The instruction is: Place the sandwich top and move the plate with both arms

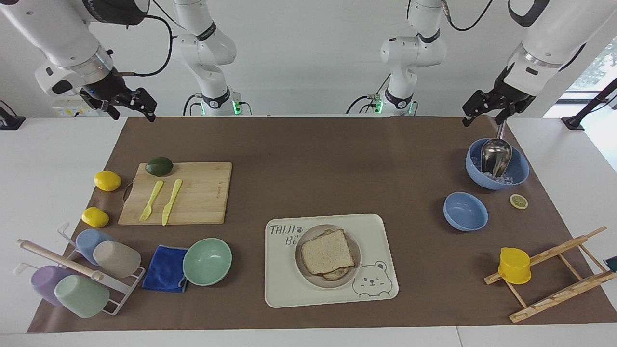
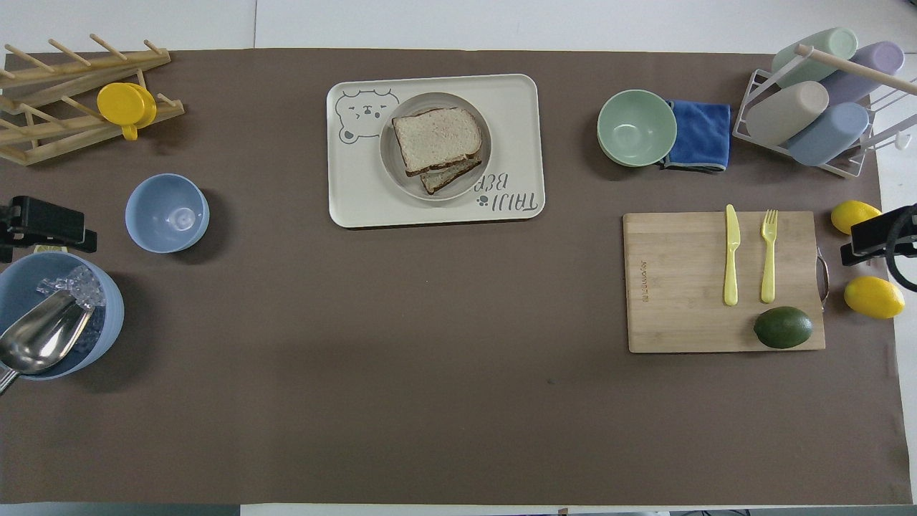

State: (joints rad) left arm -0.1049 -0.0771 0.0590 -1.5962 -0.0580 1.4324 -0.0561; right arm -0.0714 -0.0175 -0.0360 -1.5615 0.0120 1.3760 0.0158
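Sandwich top (image 1: 328, 251) lies flat on the stack on the plate (image 1: 355, 267), lower centre of the facing view; a smaller slice pokes out under it at the edge away from the robots. Plate sits in the cream tray (image 1: 376, 226) w/ bear drawing, upper centre of the overhead view (image 2: 512, 93). Left gripper (image 1: 491, 107) hangs in the air at upper right of the facing view, over the table's edge just above the blue bowl w/ ice & metal scoop (image 1: 518, 168); fingers spread, nothing in them. In the overhead view only its black tip shows at the left edge (image 2: 43, 222), mid-height. Right gripper (image 1: 129, 103) is up at upper left of the facing view, above the mat's corner, fingers apart, empty; in the overhead view it shows at the right edge, btwn the two lemons (image 2: 856, 215). Both grippers are well apart from plate & tray. Small blue bowl (image 1: 465, 211) stands empty at right of the facing view.
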